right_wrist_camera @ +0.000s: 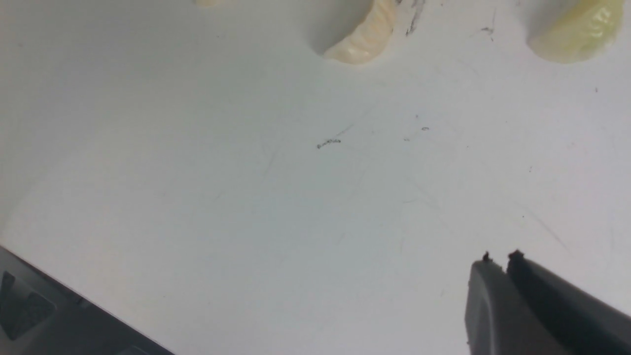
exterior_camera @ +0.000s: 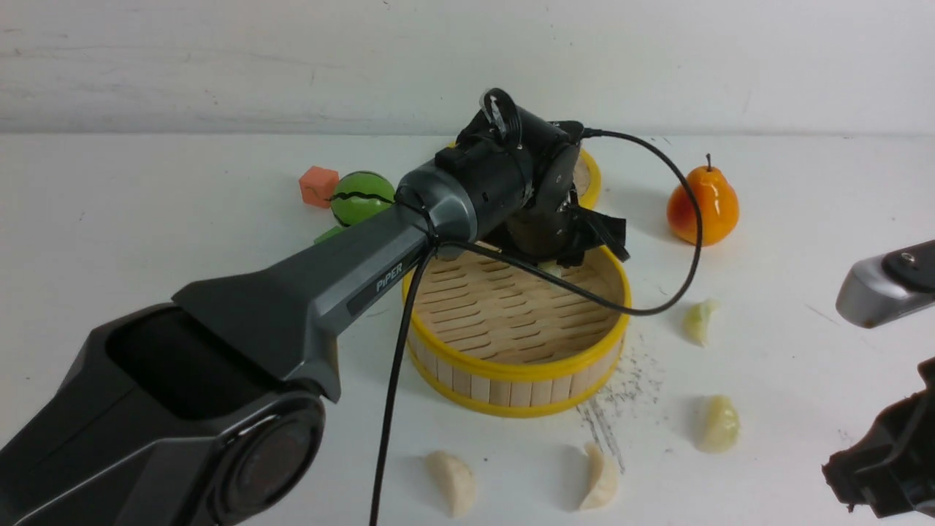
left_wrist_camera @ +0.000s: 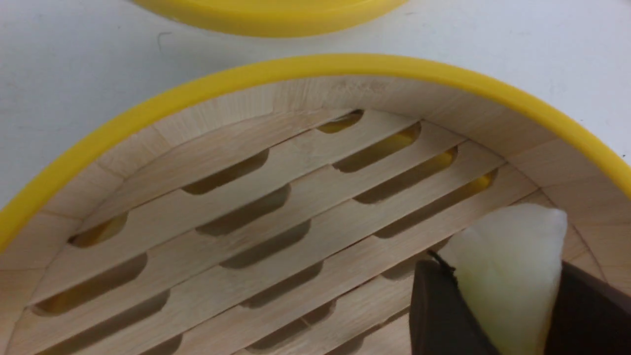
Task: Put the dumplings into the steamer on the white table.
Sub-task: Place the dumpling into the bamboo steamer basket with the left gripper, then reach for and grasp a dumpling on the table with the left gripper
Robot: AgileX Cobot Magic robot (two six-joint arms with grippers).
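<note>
Now: left pincer [left_wrist_camera: 498, 315] opening around dumpling [left_wrist_camera: 508, 256], poking past jaw tips, over steamer [left_wrist_camera: 305, 64] floor by far wall. Right pincer [right_wrist_camera: 499, 259] together, nearer 4 loose dumplings [exterior_camera: 718, 424] lying on surface [exterior_camera: 146, 241] front-right of steamer.

White table [exterior_camera: 146, 219], dark scuffs [exterior_camera: 621, 394] near centre. Bearing:
- steamer [exterior_camera: 511, 372], centre
- lid [exterior_camera: 593, 179], just behind it
- pear [exterior_camera: 703, 204], right
- orange cube [exterior_camera: 318, 186] touching green ball [exterior_camera: 361, 196], left
- four loose dumplings [exterior_camera: 700, 321] [exterior_camera: 718, 424] [exterior_camera: 600, 478] [exterior_camera: 453, 482], front and right
</note>
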